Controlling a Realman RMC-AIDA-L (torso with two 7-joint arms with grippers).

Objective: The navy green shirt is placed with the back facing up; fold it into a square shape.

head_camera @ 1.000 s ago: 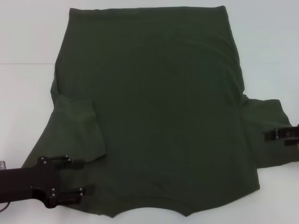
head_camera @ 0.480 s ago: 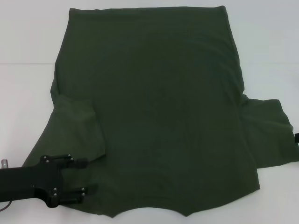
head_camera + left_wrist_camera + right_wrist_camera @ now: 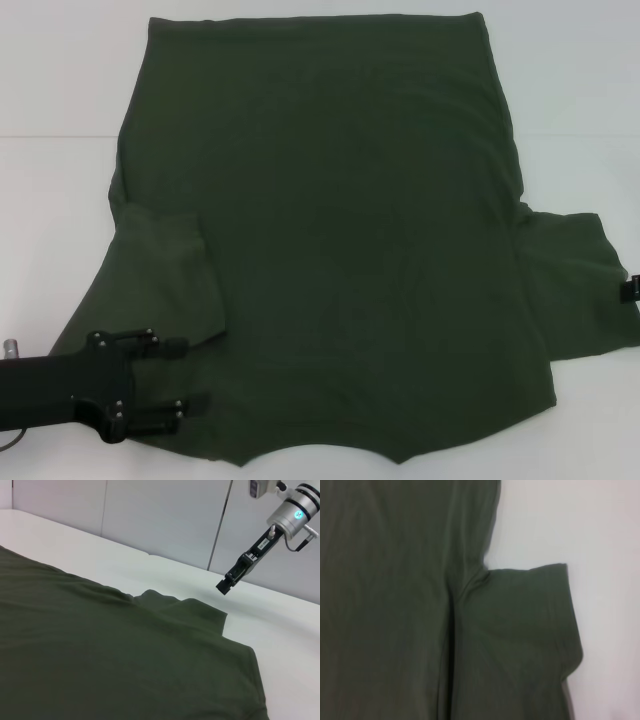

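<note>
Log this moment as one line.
dark olive-green T-shirt: flat, left sleeve folded in, right sleeve out | left gripper: open, over shirt's near left corner | right gripper: open beside right sleeve

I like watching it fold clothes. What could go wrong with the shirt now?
The left tool is open over the shirt near its folded-in left sleeve. It might pinch only the top layer, so the fold could come out crooked. The right sleeve lies spread out flat, and the right tool hangs above the table beside it, so that side could end up lopsided.
</note>
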